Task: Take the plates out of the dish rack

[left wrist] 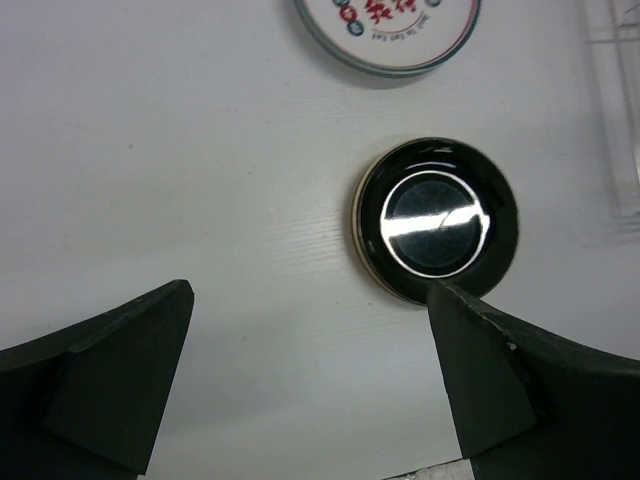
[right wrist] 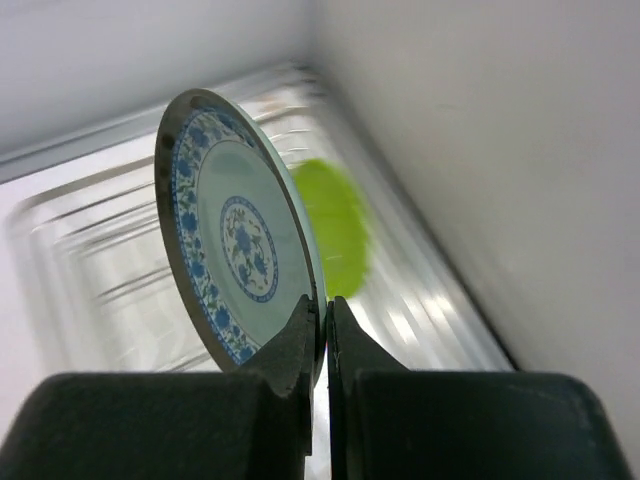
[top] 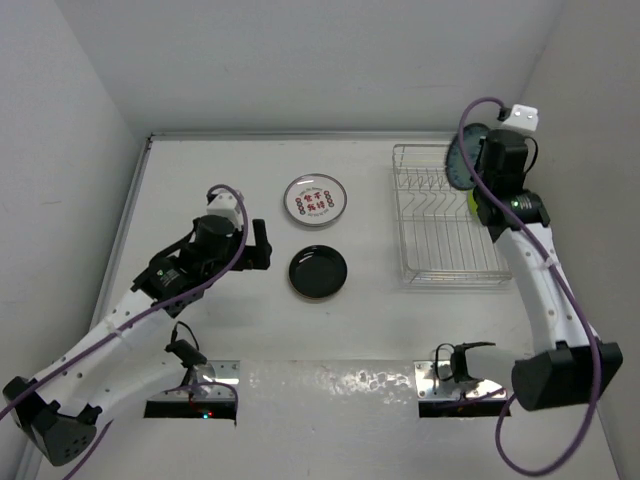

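Observation:
My right gripper [right wrist: 325, 305] is shut on the rim of a white plate with a blue flower pattern [right wrist: 235, 250] and holds it on edge above the silver wire dish rack [top: 440, 225]; the top view shows this plate [top: 462, 158] over the rack's far right corner. A lime green plate [right wrist: 335, 225] stands in the rack behind it. A black plate [top: 318, 272] and a white plate with red-orange marks [top: 314, 201] lie flat on the table. My left gripper [left wrist: 310, 340] is open and empty, just left of the black plate [left wrist: 435, 220].
White walls close in the table at the back, left and right; the right wall [right wrist: 480, 150] is close beside the rack. Two metal brackets [top: 195, 385] sit at the near edge by the arm bases.

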Robot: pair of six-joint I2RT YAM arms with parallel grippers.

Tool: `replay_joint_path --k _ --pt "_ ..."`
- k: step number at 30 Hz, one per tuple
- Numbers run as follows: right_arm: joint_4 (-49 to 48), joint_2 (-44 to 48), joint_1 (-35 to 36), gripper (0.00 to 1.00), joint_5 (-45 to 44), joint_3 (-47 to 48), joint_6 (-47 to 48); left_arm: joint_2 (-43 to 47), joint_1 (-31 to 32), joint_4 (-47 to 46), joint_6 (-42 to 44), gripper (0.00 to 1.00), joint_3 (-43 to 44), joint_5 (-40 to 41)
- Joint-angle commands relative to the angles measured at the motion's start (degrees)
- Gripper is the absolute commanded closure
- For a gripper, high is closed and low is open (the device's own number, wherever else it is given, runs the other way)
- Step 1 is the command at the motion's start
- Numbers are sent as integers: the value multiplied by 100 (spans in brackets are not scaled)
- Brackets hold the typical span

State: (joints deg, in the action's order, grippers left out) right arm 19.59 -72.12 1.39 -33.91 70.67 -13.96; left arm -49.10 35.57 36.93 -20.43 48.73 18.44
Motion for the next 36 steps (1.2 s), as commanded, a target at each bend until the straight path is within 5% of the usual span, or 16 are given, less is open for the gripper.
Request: replay_joint_path --k 1,5,9,21,27,30,31,32,35,36 --pt "35 487 686 100 978 -386 -186 461 -129 -571 21 0 119 -594" --pt "-87 830 1118 100 2929 -1037 -300 883 -129 -1265 -355 0 -12 -1700" --pt "-1243 1094 1214 100 5511 -2125 -1334 833 -121 -2134 -708 0 -337 -2500" --pt "-2627 1323 2269 100 6028 -3182 -2471 -318 -42 -3806 -1192 5 -989 -3206" --pt "-3014 1306 2471 100 6203 -3464 -2761 -697 -15 -3868 -1139 31 -822 -2899" --pt "-3058 1279 2489 98 6221 -3587 -2806 -776 -15 -3965 -1174 89 -830 -2811" --pt "-3058 1296 2489 93 6195 -3630 -2797 -802 -15 -3983 -1174 95 -830 -2802" --pt "-3067 1314 2489 73 6143 -3718 -2806 -829 -15 -3974 -1183 100 -830 -2784" --pt "-2849 1437 2489 56 5739 -3868 -2718 -926 2 -3904 -1201 100 -865 -2653" --pt "-2725 1533 2480 36 5364 -3877 -2579 -969 2 -3886 -1209 100 -909 -2548"
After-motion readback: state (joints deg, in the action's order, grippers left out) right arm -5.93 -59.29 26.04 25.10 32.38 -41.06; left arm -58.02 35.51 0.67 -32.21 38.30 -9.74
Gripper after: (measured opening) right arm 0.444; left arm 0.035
